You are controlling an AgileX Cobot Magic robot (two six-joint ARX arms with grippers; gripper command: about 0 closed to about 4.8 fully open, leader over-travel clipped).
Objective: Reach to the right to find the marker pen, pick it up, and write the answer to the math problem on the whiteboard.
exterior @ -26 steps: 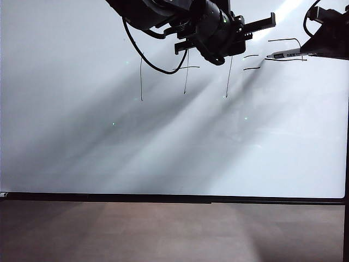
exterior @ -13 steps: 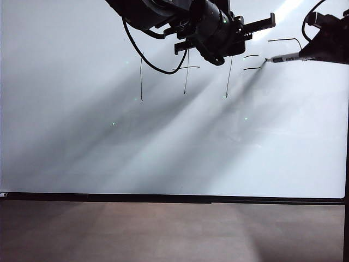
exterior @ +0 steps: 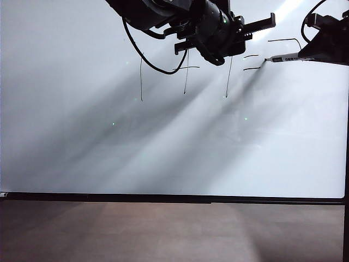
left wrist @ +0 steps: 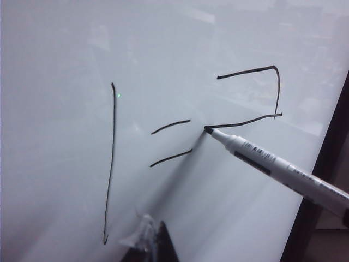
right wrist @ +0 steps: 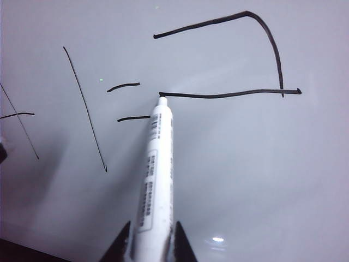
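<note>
The whiteboard fills most of the exterior view. The math problem is in thin black strokes near its top. Right of the two dashes stands part of the answer: a top bar, a right side and a middle bar. My right gripper is shut on the marker pen, whose tip touches the left end of the middle bar. My left gripper hovers over the problem; only one fingertip shows in its wrist view.
The board's black frame edge runs along its near side and its right side. A brown wooden surface lies in front of it. The left arm's cable hangs over the board.
The pen has tilted a little and its tip has settled onto the left end of the middle bar. The left arm has not moved.
</note>
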